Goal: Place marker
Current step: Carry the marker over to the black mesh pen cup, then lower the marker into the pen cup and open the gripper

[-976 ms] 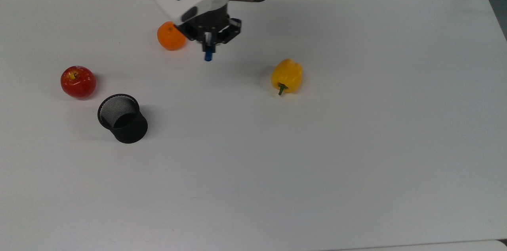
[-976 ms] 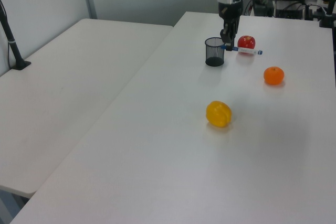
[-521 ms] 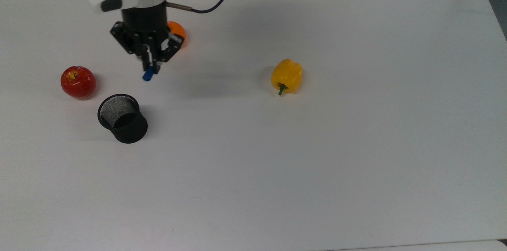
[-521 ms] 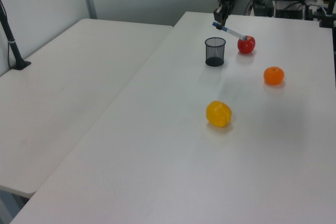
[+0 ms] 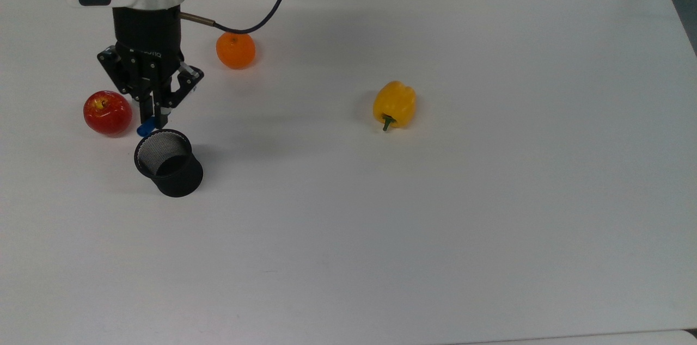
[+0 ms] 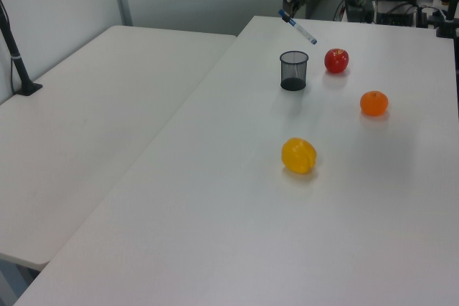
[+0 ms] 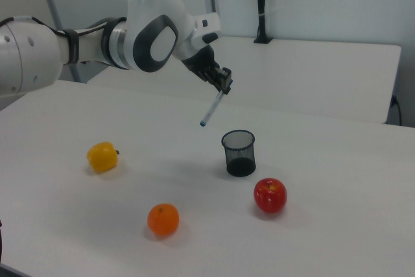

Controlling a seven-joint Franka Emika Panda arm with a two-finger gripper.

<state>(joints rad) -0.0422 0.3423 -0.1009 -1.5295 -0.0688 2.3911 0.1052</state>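
Carry phase, not yet at release. The gripper point(image 7: 225, 85) is clamped on the marker point(image 7: 212, 109), holding it by one end so the rest hangs down at a slant in the air, well above the table point(image 5: 435, 225). In the right view the free blue tip points down and toward the right view's left, stopping short of the black mesh cup point(image 7: 239, 152), which stands upright just beside the red apple point(image 7: 270, 195). In the top view the gripper point(image 5: 154, 111) sits just past the cup point(image 5: 168, 161) rim, on the side toward the top of that picture, with the marker's blue tip point(image 5: 145, 128) showing right at the rim edge, between cup and apple point(image 5: 107, 112). The left view agrees: marker point(image 6: 298, 27) tilted and clearly higher than the cup point(image 6: 293, 71). My read is the cup is the drop target, though the task line doesn't name one. Next move likely needs the tip brought over the cup opening, the marker swung closer to vertical, then a descent before letting go; hard to tell from these angles how far off centre the tip really is. Orange point(image 5: 235, 50) and yellow pepper point(image 5: 395, 104) lie well apart from the path, no issue there.
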